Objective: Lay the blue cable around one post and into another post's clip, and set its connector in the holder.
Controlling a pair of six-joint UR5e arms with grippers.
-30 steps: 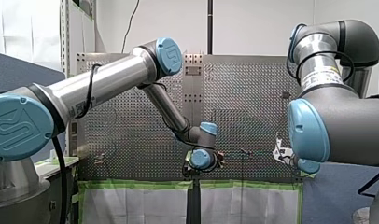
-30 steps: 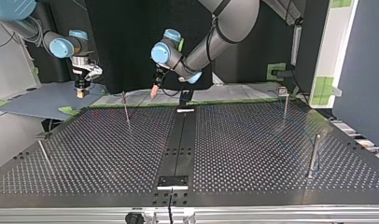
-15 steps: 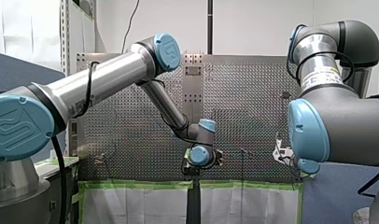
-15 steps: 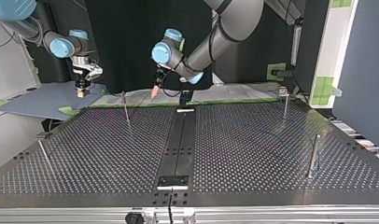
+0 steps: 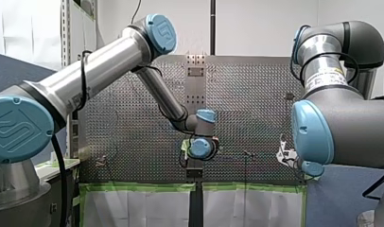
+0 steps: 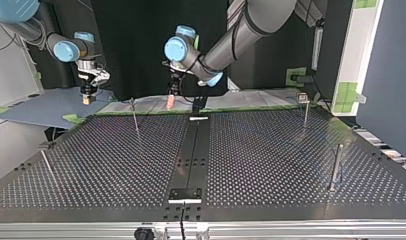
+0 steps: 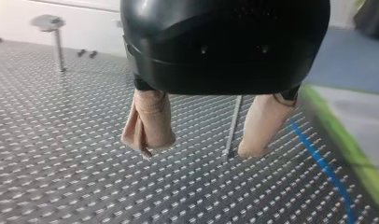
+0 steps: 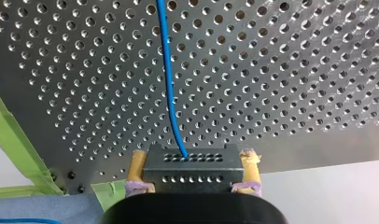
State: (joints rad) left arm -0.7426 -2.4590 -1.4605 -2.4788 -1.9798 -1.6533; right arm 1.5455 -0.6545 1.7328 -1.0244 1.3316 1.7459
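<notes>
At the perforated metal table, the right gripper clamps its fingers on the black block connector. The left gripper hangs spread, empty. Routing the thin blue cable probably comes next.

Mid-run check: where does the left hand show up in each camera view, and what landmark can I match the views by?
Top view: left hand hangs over the table's far edge, just left of centre.
Left wrist view: its beige pads stand apart under the black body.
Front view: at centre, hidden behind its own wrist.
Right wrist view: not in it.
Shared landmark: the green tape along the table edge, seen in all four views.
</notes>
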